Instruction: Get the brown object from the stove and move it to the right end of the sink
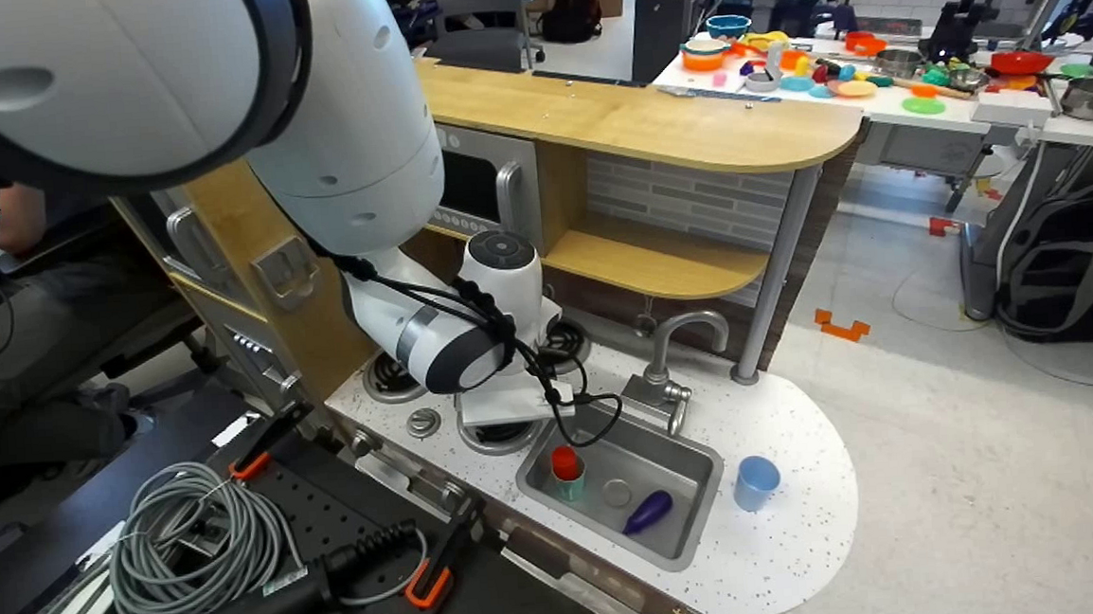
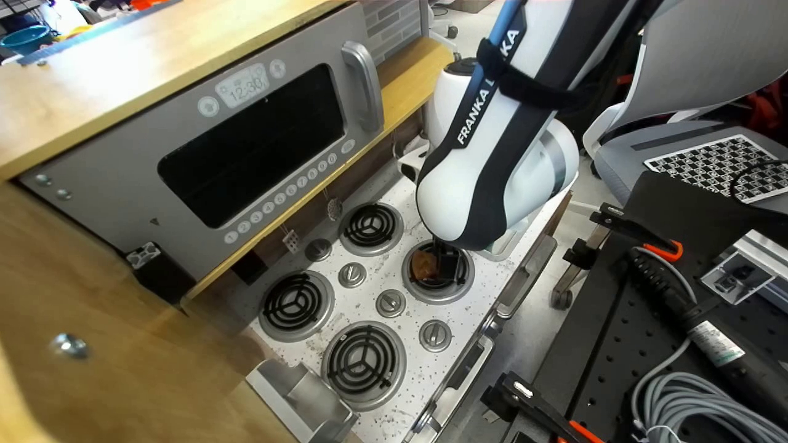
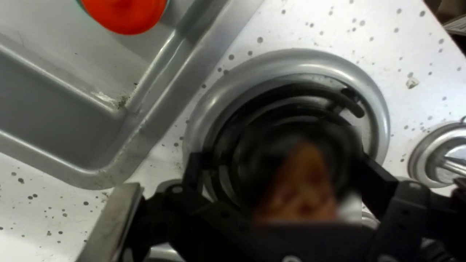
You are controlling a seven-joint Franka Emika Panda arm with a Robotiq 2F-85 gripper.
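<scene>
The brown object is wedge-shaped and shows blurred in the wrist view. It lies on a burner of the white stove; in an exterior view the brown object sits right beside a dark gripper finger. My gripper is open, low over this burner, with its two fingers apart on either side of the brown object. Whether a finger touches it, I cannot tell. In an exterior view the arm hides the gripper and the brown object. The grey sink lies beside this burner, and its corner shows in the wrist view.
In the sink are a red cup in a teal cup and a purple eggplant. A curved faucet stands behind the basin. A blue cup stands on the countertop. The oven panel and wooden shelf overhang the stove.
</scene>
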